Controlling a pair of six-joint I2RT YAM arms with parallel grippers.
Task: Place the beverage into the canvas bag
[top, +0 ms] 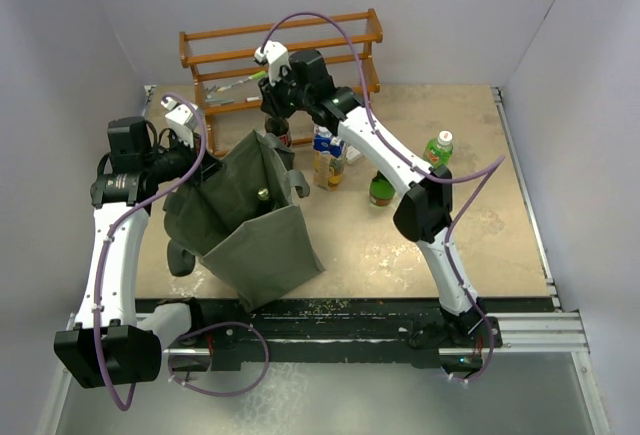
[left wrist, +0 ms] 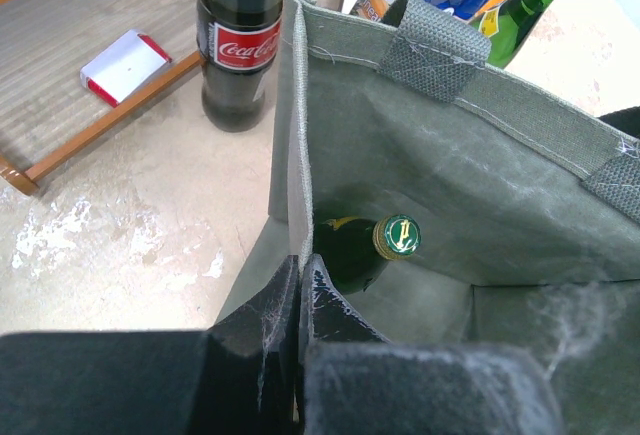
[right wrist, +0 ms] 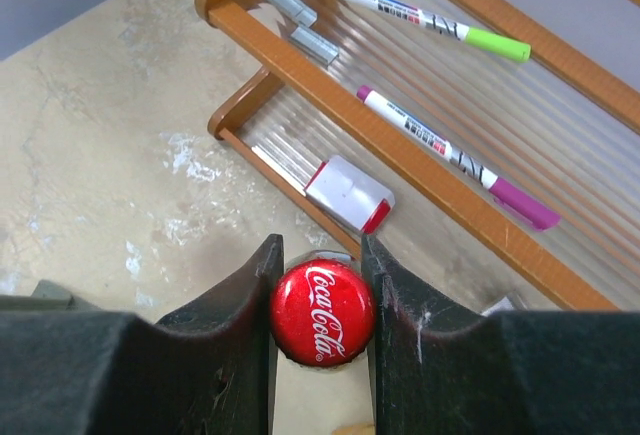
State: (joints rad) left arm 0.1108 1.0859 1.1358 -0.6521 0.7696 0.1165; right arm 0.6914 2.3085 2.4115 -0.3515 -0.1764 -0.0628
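Observation:
The canvas bag (top: 250,225) is a dark grey-green tote standing open at the table's left-middle. My left gripper (top: 203,175) is shut on its left rim, the cloth edge pinched between the fingers (left wrist: 300,275). A green-capped dark bottle (left wrist: 397,236) lies inside the bag (left wrist: 450,145). A Coca-Cola bottle (left wrist: 238,40) stands on the table just behind the bag, next to the rack. My right gripper (top: 280,125) is above it, its fingers (right wrist: 320,247) shut on both sides of the red cap (right wrist: 322,312).
A wooden rack (top: 290,45) stands at the back with markers (right wrist: 450,150), staples and a small white-and-red box (right wrist: 347,193). Juice cartons (top: 328,155) and two green bottles (top: 438,148) (top: 380,190) stand to the right of the bag.

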